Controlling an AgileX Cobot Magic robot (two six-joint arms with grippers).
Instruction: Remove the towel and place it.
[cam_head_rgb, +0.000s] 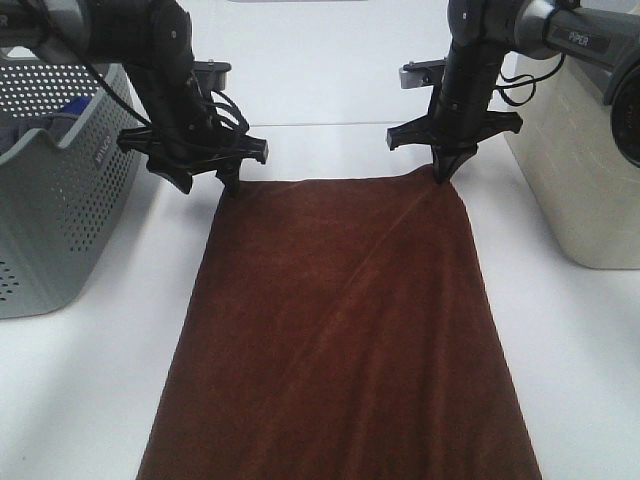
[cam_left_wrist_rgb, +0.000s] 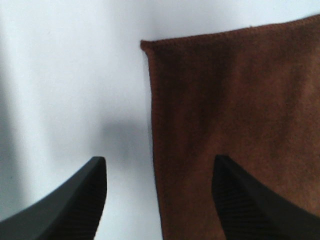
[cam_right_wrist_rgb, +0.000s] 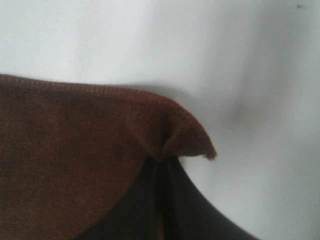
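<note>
The dark reddish-brown towel (cam_head_rgb: 345, 330) lies spread flat on the white table, running from the far middle to the front edge. My left gripper (cam_head_rgb: 210, 185) is open and empty just above its far left corner (cam_left_wrist_rgb: 150, 47); one finger is over the table and the other over the towel (cam_left_wrist_rgb: 230, 140). My right gripper (cam_head_rgb: 443, 172) is shut on the towel's far right corner (cam_right_wrist_rgb: 185, 135), which is pinched up into a small peak. A crease runs diagonally from that corner across the cloth.
A grey perforated basket (cam_head_rgb: 55, 190) stands at the left, with a blue cloth (cam_head_rgb: 75, 105) inside. A beige bin (cam_head_rgb: 590, 150) stands at the right. The white table (cam_head_rgb: 330, 95) shows beyond the towel and on both sides.
</note>
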